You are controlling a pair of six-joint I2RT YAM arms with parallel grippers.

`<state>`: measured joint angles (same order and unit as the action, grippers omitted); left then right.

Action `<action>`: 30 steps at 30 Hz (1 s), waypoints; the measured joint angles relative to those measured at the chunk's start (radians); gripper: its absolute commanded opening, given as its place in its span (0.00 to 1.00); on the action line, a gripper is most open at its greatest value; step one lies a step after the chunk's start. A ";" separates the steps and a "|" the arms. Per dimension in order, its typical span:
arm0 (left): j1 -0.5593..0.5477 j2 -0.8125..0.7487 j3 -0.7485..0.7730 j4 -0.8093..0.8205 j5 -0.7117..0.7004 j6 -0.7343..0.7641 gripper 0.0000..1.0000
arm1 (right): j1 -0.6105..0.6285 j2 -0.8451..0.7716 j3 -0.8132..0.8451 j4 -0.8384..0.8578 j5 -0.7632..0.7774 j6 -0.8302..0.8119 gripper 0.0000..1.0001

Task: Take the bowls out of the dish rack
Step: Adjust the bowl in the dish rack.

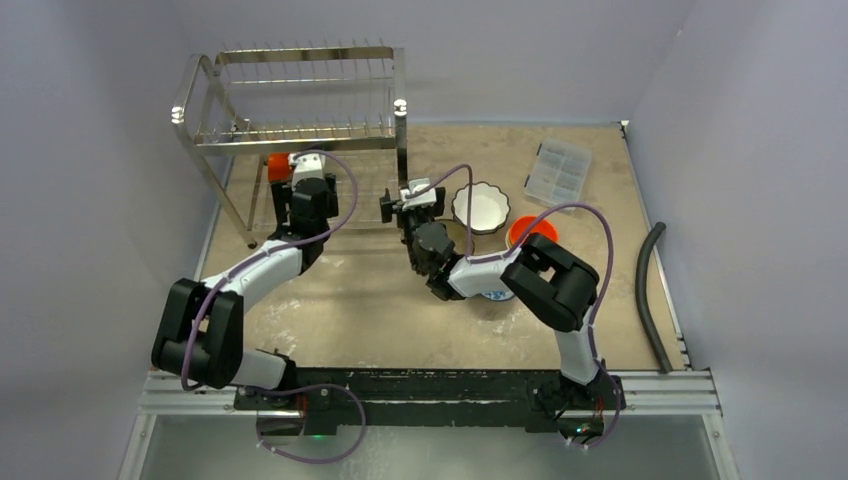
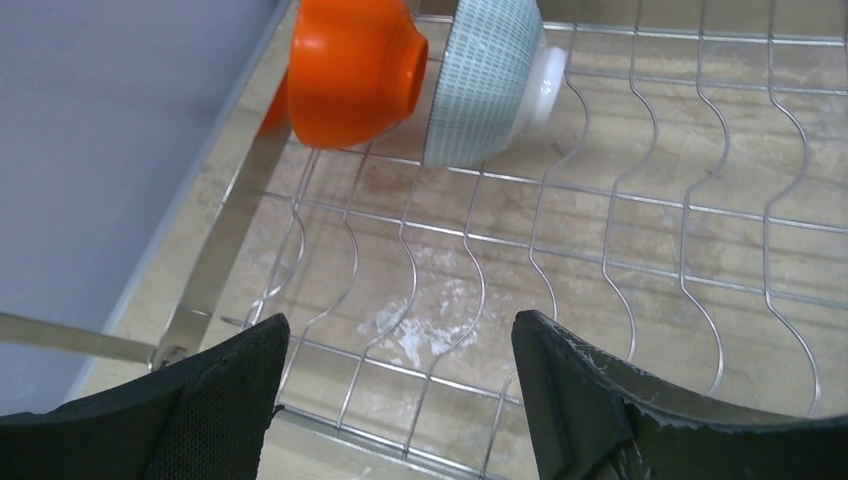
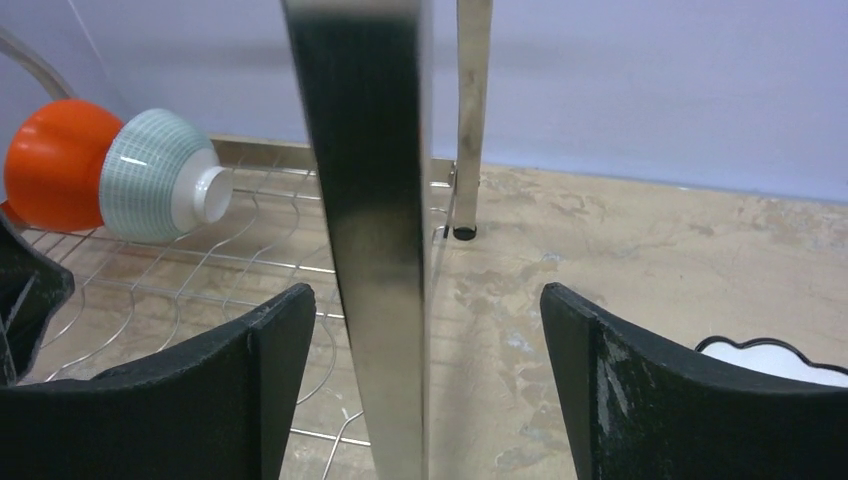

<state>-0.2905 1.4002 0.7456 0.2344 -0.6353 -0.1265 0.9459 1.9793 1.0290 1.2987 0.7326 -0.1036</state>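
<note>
1. The dish rack [image 1: 310, 140] is a two-tier frame of shiny steel tube and wire. It has a row of prongs on the upper tier and a floor of wavy wires on the lower one. Its long axis runs left to right along the far wall.
2. Two bowls lie on the rack's lower tier, at its left end. One is a plain glossy orange bowl [image 2: 345, 70]. Just to its right is a teal bowl [image 2: 480, 85] with a fine grid pattern and a white foot.
3. Both bowls lie on their sides. Their feet point toward the rack's right end and their mouths toward its left end, so each bowl's axis follows the rack's length. The orange bowl's foot sits against the teal bowl's rim.
4. The left gripper [image 2: 398, 335] hangs over the rack's lower wires, short of the two bowls. Its fingers are spread wide and hold nothing.
5. The right gripper [image 3: 425, 300] is at the rack's front right post. Its fingers are spread wide, with the post between them and untouched.
6. A white bowl [image 1: 482, 207] with a scalloped rim stands upright on the table just right of the rack. A second orange bowl [image 1: 522, 230] stands just beyond it, farther from the rack.
</note>
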 measured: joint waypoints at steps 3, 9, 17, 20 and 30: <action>0.004 0.025 0.016 0.023 -0.020 0.019 0.81 | 0.007 0.021 0.018 -0.005 0.028 -0.010 0.76; 0.014 0.078 0.031 0.089 -0.048 0.043 0.81 | 0.008 0.030 0.055 -0.037 0.058 -0.005 0.63; 0.035 0.168 0.090 0.098 -0.052 0.079 0.81 | 0.008 0.030 0.067 -0.081 0.061 0.031 0.40; 0.035 0.199 0.117 0.099 -0.049 0.084 0.82 | 0.008 0.030 0.067 -0.098 0.048 0.052 0.33; 0.035 0.293 0.177 0.124 -0.049 0.097 0.84 | 0.010 0.030 0.067 -0.115 0.027 0.071 0.04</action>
<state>-0.2554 1.6936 0.9222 0.3588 -0.6842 -0.0296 0.9554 2.0094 1.0958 1.1835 0.7597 -0.0322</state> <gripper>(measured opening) 0.838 0.291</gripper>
